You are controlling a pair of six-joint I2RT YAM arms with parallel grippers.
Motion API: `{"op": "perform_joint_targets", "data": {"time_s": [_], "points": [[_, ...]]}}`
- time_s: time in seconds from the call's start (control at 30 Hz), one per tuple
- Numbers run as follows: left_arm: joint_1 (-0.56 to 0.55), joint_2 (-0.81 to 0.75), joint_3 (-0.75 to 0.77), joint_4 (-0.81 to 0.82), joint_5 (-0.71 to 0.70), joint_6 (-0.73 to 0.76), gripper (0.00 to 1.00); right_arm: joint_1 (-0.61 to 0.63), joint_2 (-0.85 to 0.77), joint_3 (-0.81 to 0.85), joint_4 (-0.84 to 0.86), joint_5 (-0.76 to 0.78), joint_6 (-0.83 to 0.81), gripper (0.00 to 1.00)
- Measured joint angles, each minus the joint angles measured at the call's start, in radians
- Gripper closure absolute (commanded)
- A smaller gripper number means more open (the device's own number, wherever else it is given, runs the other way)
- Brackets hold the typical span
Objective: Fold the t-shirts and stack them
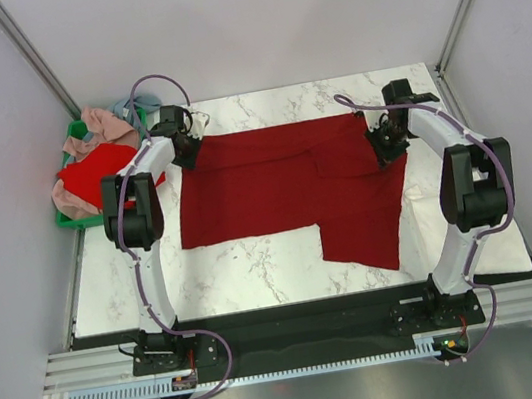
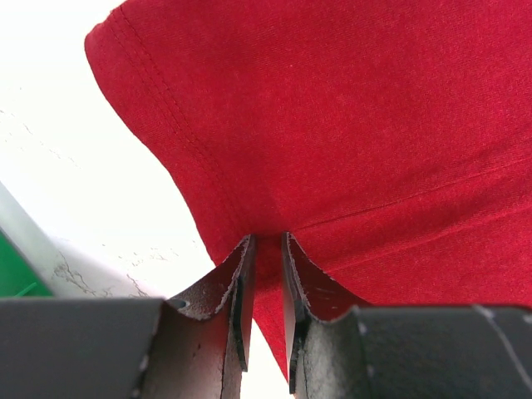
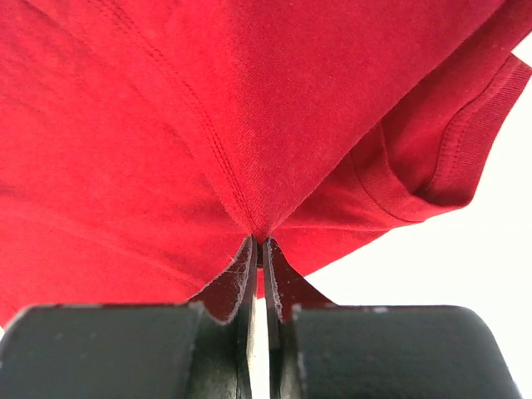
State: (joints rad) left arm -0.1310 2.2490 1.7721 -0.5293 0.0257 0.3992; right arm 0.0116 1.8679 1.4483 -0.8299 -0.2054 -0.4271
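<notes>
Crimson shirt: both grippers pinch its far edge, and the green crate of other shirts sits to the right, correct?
No: the top external view shows the green crate on the left, not the right. Only the left gripper pinches the far edge of the crimson shirt; the right gripper pinches cloth at its right end.

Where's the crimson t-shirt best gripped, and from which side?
With one pinch at each end, each arm from its own side. The crimson t-shirt lies spread flat and wide, so only thin edges offer a hold. The left gripper pinches the far-left corner, the right gripper cloth beside the far-right sleeve.
</notes>
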Motion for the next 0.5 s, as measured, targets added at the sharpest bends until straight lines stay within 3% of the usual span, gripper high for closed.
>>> {"op": "perform_joint_targets", "data": {"time_s": [0.5], "points": [[0.002, 0.001, 0.002, 0.000, 0.000, -0.002, 0.75, 0.039, -0.003, 0.019, -0.019, -0.028, 0.033, 0.91]]}}
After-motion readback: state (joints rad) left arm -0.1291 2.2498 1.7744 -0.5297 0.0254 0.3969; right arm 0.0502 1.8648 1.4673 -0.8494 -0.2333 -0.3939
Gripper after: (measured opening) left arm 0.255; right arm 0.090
